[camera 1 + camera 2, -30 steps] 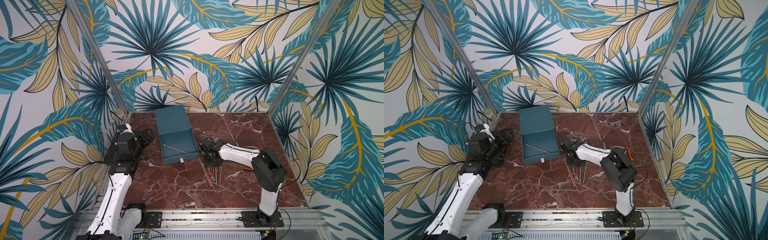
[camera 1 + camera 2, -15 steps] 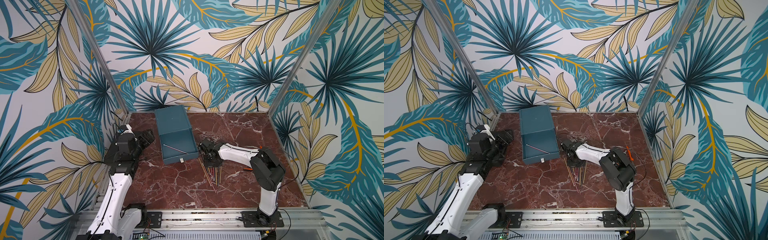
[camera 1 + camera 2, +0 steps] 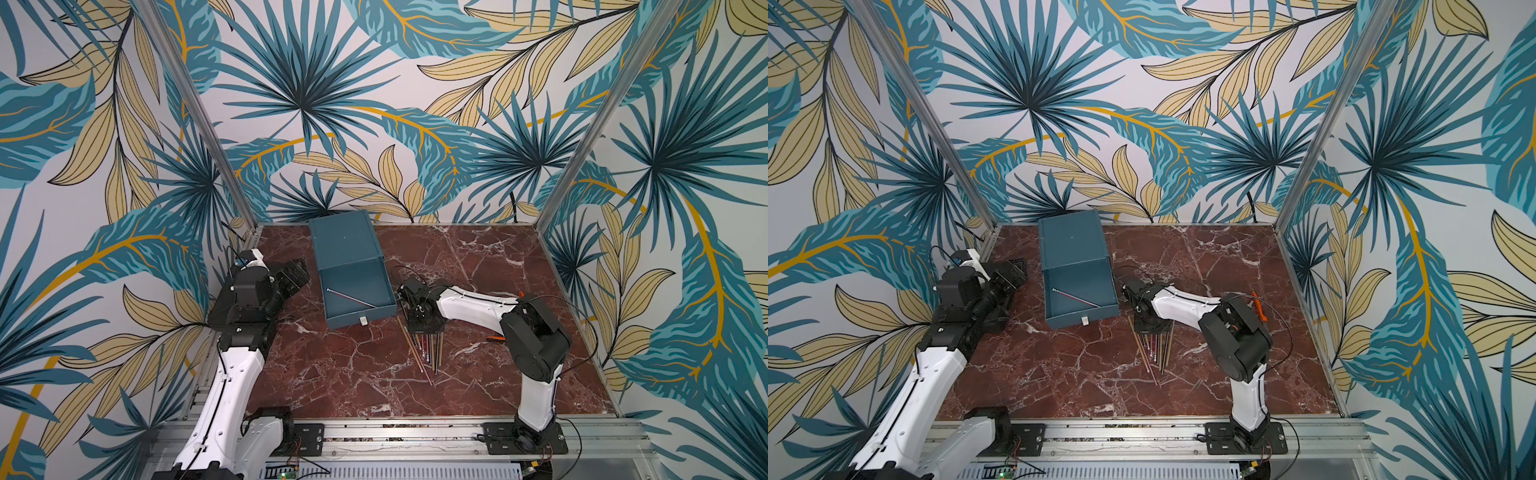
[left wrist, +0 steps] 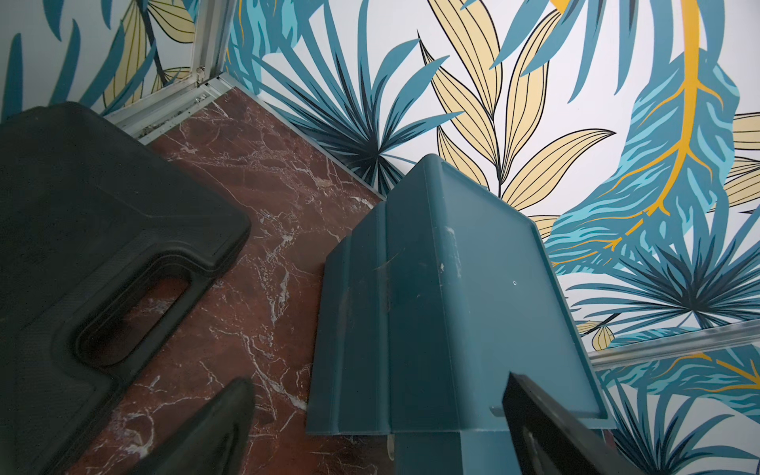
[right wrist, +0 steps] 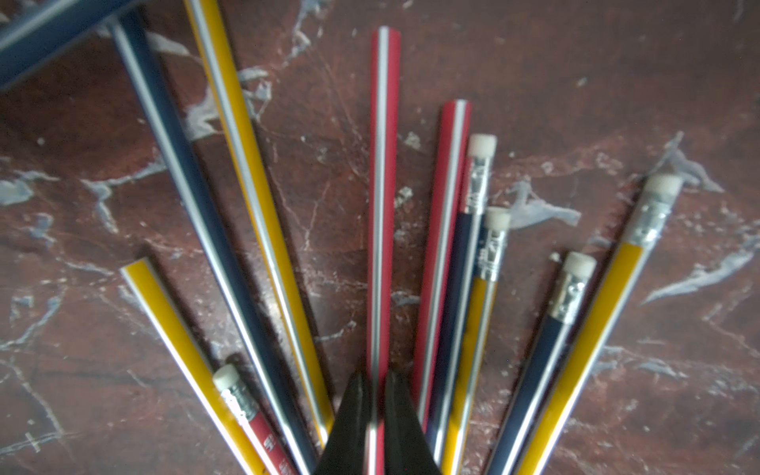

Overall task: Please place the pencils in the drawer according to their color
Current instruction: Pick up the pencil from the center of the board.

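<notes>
Right gripper (image 5: 375,380): its two black fingers (image 5: 353,415) were clamped together on one red pencil, pointing down at the table.
Red pencil (image 5: 382,185): red with a silver stripe, it lay flat and ran away from the fingers. It was gripped near its middle, and its far end was flat-cut with no eraser.
Pencil pile (image 3: 424,353): a loose fan of pencils lay on the table under and in front of the right gripper. The wrist view showed yellow, dark blue-black and red ones, several with silver ferrules and white erasers, some touching or overlapping.
Drawer cabinet (image 3: 344,239): a teal box stood just to the left of the pile, close to the back wall and set at a slight angle.
Open drawer (image 3: 349,319): the top drawer was pulled out toward the front, with a small white tab on its face. Its near right corner was just beside the right gripper.
Pencil in drawer (image 3: 351,298): one thin pencil lay diagonally on the drawer floor, silvery at one end; it appeared reddish.
Left gripper (image 4: 378,382): its jaws were spread wide and held nothing. It was raised near the cabinet's left side and, as far as the top views showed, was not touching it.
Black case (image 4: 103,226): a flat black plastic case with a handle cut-out lay on the table by the left wall — partly beneath the left arm.
Table (image 3: 332,374): red-brown marble with white veins.
</notes>
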You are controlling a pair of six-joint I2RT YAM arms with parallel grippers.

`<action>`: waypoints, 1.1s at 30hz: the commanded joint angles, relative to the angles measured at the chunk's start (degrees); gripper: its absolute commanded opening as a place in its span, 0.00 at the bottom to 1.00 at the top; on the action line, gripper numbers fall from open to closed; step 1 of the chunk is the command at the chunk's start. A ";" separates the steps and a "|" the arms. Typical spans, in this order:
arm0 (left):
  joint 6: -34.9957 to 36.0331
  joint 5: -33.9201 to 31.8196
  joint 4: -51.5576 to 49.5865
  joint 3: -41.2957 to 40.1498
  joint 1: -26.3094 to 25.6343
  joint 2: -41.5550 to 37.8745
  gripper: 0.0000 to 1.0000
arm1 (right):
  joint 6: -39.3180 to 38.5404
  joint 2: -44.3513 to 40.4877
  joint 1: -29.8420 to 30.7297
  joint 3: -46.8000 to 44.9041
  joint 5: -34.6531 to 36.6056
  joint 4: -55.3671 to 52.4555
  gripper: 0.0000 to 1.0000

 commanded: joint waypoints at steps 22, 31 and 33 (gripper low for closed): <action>1.11 -0.67 -0.12 -0.54 0.93 -1.30 1.00 | -3.54 -7.11 -0.81 -1.60 3.08 0.74 0.00; 1.03 -0.15 0.41 -0.46 0.91 -0.95 1.00 | -8.81 -13.39 -0.85 -0.85 2.81 0.70 0.00; 0.98 0.02 0.52 -0.42 0.94 -0.85 1.00 | -10.87 -15.31 -0.83 -0.22 3.45 0.14 0.00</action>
